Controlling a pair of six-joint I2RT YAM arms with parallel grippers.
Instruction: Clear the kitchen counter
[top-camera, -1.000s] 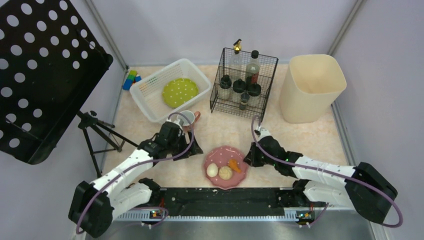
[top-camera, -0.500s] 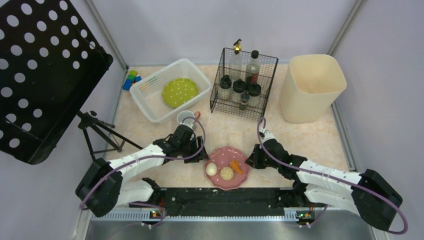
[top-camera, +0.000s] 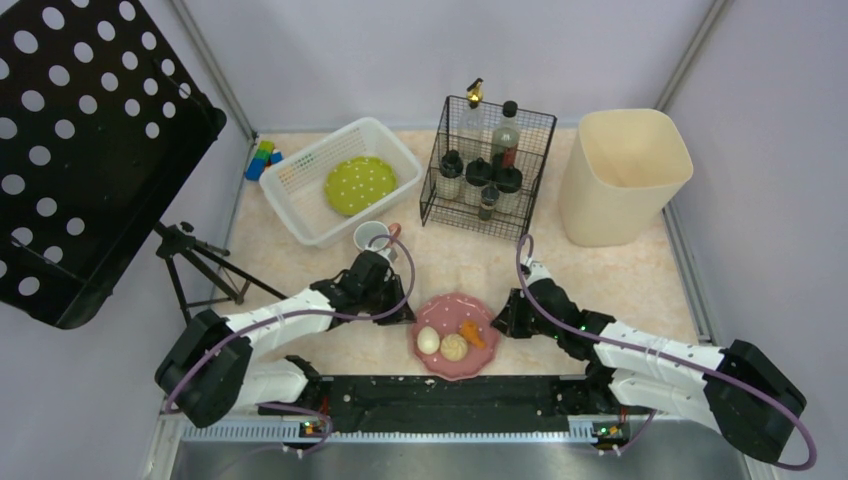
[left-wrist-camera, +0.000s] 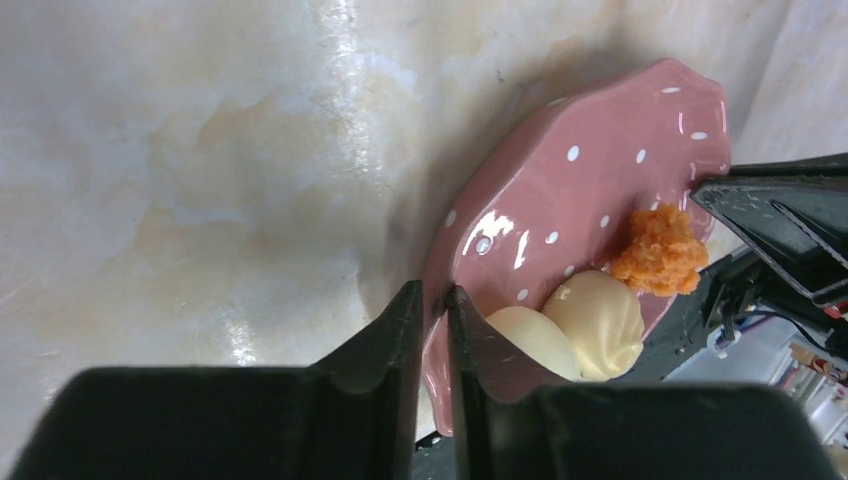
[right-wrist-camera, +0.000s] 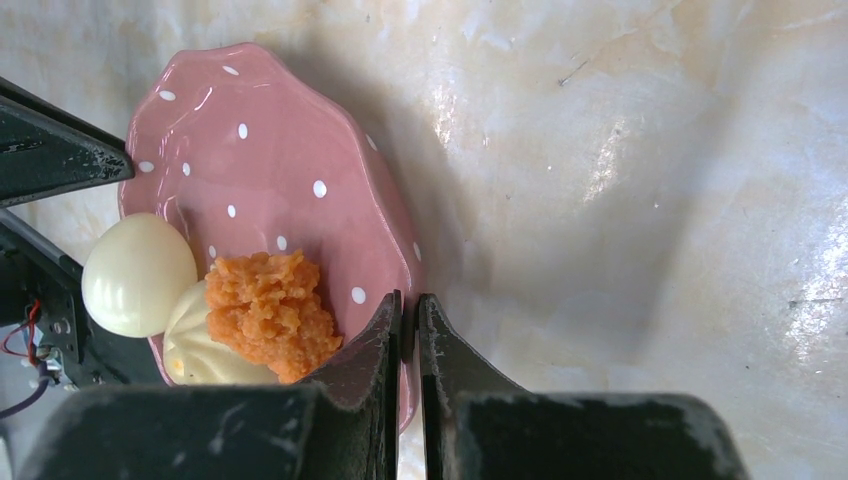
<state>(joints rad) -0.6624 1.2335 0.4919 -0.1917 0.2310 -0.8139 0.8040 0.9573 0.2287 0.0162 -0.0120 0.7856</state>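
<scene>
Bench look: the bench (top-camera: 620, 270) is a flat rectangular top in a beige-pink marbled stone pattern. It is glossy, with light glints in both wrist views, and has metal rails along its sides.
Bench load: a pink plate (top-camera: 450, 305) with white dots sits near the front edge, between the two arms. It carries an egg (top-camera: 428, 340), a pale bun (top-camera: 453, 346) and an orange crumbly lump (top-camera: 470, 332). A mug (top-camera: 372, 238), a white basket (top-camera: 300, 200), a wire rack (top-camera: 440, 200) of bottles and a cream bin (top-camera: 600, 210) stand farther back.
Left fingers: the left fingers (left-wrist-camera: 405, 330) are narrow and pinch the plate's wavy left rim, with one finger outside the rim and one over the dish.
Right fingers: the right fingers (right-wrist-camera: 385, 330) are almost together, with the plate's right rim clamped in the slit between them.
Bench against fingers: the marbled top lies under both pairs of fingers and spreads bare on the outer side of each. Whether the fingertips touch it, or whether the plate rests flat on it, cannot be told.
</scene>
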